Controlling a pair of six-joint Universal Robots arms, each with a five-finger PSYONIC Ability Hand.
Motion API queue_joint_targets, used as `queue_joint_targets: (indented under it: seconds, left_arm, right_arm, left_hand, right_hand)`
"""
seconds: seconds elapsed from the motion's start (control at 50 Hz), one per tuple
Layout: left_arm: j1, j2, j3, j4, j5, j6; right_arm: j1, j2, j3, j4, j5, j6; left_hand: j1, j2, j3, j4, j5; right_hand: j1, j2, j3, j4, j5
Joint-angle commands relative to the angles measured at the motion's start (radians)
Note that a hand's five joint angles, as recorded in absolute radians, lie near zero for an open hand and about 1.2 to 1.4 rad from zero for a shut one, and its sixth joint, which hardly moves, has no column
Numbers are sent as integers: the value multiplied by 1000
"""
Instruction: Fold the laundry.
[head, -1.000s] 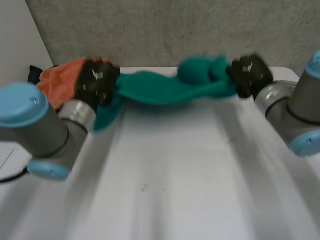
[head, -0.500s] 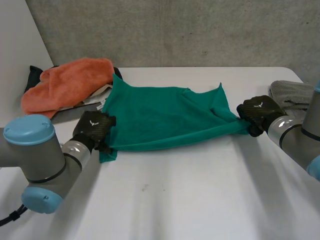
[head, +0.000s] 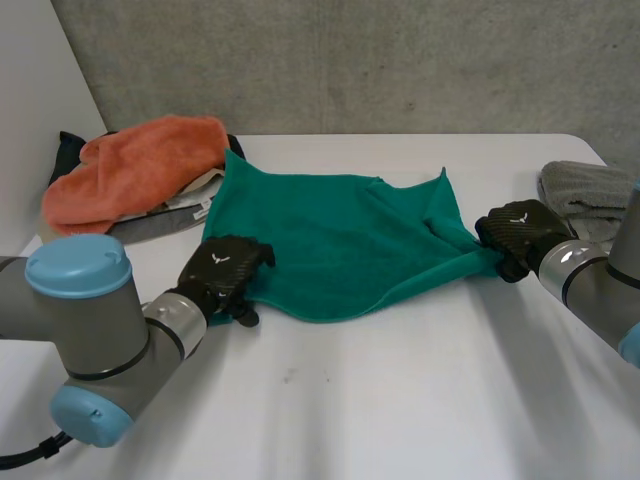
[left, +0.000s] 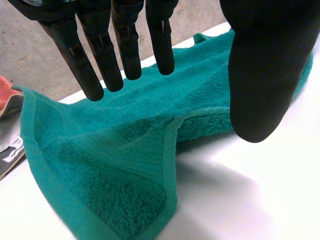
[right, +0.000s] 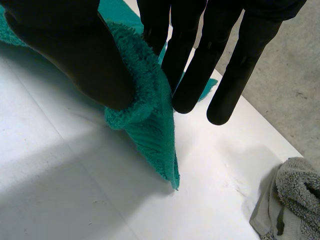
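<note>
A green towel (head: 340, 240) lies spread across the back half of the white table (head: 380, 400), with a fold along its near edge. My left hand (head: 222, 272) hovers at the towel's near left corner (left: 100, 165); its fingers (left: 95, 55) are straight, the thumb stands apart and nothing is between them. My right hand (head: 515, 232) is at the towel's right corner. There its thumb (right: 75, 50) pinches a bunched edge of the green towel (right: 150, 120) against the fingers, a little above the table.
An orange towel (head: 140, 160) is heaped on a grey and dark pile at the back left. A grey towel (head: 585, 195) lies folded at the right edge, close behind my right hand (right: 295, 200). A concrete wall runs along the back.
The towel was swung down and spread on the table. My left hand has let go of its left corner and shifted right along the near edge. The right hand keeps its grip.
</note>
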Motion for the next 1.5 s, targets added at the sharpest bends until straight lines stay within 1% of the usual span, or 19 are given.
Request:
queue_joint_targets:
  seconds: [0.02,0.22,0.26,0.3,0.32,0.36,0.48,0.58,0.7,0.82,0.9,1.0,1.12,1.2,1.24,1.28,1.3,1.36,1.5]
  left_arm:
    - [0,-77,74,3,-18,6]
    - [9,-194,194,-8,-83,44]
    - [9,-203,194,-8,-94,82]
    - [10,-200,187,-6,-98,111]
    - [7,-199,181,-6,-103,143]
    - [7,-179,168,-6,-110,174]
    - [7,103,79,-23,-157,199]
    - [4,367,36,-61,-157,208]
    - [20,568,68,-224,-144,228]
    - [32,521,93,-347,-141,306]
    - [53,415,91,-358,-140,374]
    - [76,188,179,-353,-143,429]
    - [76,-39,459,-341,-144,455]
    - [67,-107,705,-251,-143,440]
    - [63,-105,809,-117,-147,420]
    - [61,-101,832,-7,-149,391]
    - [61,-82,832,100,-152,357]
    - [58,-18,813,231,-161,313]
    - [64,56,612,213,-167,300]
  right_arm:
    - [0,0,3,0,0,-1]
    - [-6,-1,16,-2,0,-1]
    - [-14,-3,16,-2,0,-1]
    - [-15,-4,15,-2,0,-1]
    - [-15,-10,10,0,-1,-1]
    - [-15,-32,6,4,0,-5]
    - [-14,-145,-13,29,11,-34]
    - [-17,-328,-57,107,2,-80]
    - [-60,-483,-174,288,-1,-157]
    - [-71,-475,-212,445,-18,-243]
    - [-72,-332,-201,471,-6,-320]
    - [-63,-196,-230,459,23,-335]
    - [-45,-47,-376,307,83,-308]
    - [-3,0,-499,80,127,-254]
    - [9,-7,-539,-122,146,-183]
    - [23,-17,-533,-266,154,-125]
    - [23,-36,-508,-396,155,-79]
    - [20,-98,-444,-515,157,-42]
    - [21,-142,-346,-460,150,-24]
  left_hand:
    - [60,58,59,72,74]
    - [92,90,91,104,106]
    - [253,251,252,265,267]
    - [514,511,512,526,528]
    - [742,739,740,754,756]
    - [911,908,909,923,925]
    - [911,909,910,923,925]
    - [911,909,910,923,925]
    - [911,909,910,923,925]
    - [911,909,910,923,925]
    - [911,909,910,923,925]
    - [911,909,910,923,925]
    - [911,909,910,923,925]
    - [911,909,910,923,925]
    - [911,909,910,923,925]
    - [911,909,910,923,925]
    - [911,909,910,923,925]
    - [911,909,910,923,925]
    - [911,909,910,923,925]
  right_hand:
    - [279,227,207,199,247]
    - [279,227,207,199,247]
    - [279,227,207,199,247]
    - [279,227,207,199,247]
    - [279,227,207,199,247]
    - [279,227,207,199,247]
    - [279,227,207,199,247]
    - [279,227,207,199,247]
    - [279,227,207,199,247]
    - [279,227,207,199,247]
    - [279,227,207,199,247]
    - [279,227,207,199,247]
    - [279,227,207,199,247]
    - [279,227,207,199,247]
    - [279,227,207,199,247]
    - [279,227,207,199,247]
    - [279,227,207,199,247]
    - [279,227,207,199,247]
    - [279,227,207,199,247]
